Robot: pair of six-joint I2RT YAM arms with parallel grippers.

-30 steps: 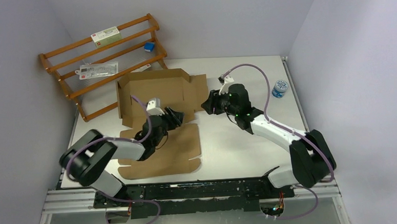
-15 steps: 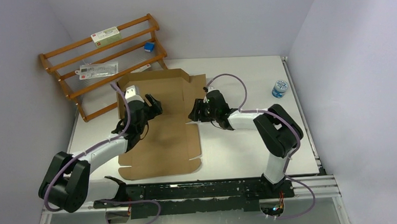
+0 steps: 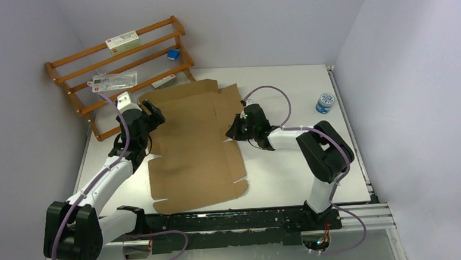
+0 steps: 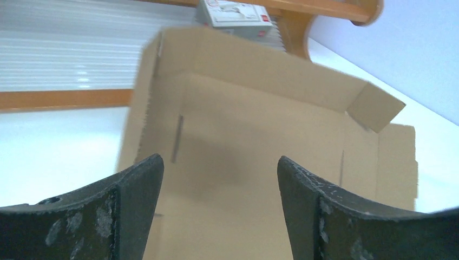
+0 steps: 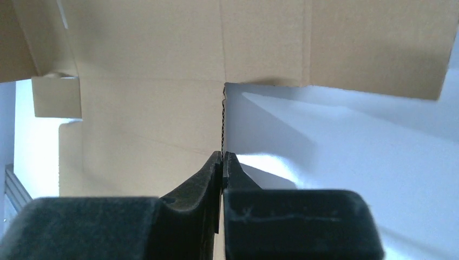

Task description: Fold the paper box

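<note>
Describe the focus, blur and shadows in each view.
Top external: sharp and evenly lit, only soft shadows beside the paper box. Left wrist: the open left gripper is dark and soft-focus, and the box's far edges look smeared. Right wrist: the right gripper, shut on the box edge, is blurred up close; the box throws a broad shadow on the white table.

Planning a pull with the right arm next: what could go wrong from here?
1. The right gripper pinches only the thin edge of the paper box, so a pull may tear the edge or slip off it.
2. The left gripper is open and holds nothing, so the whole sheet may slide instead of folding.
3. That gripper sits close to the wooden rack and might knock it.
</note>
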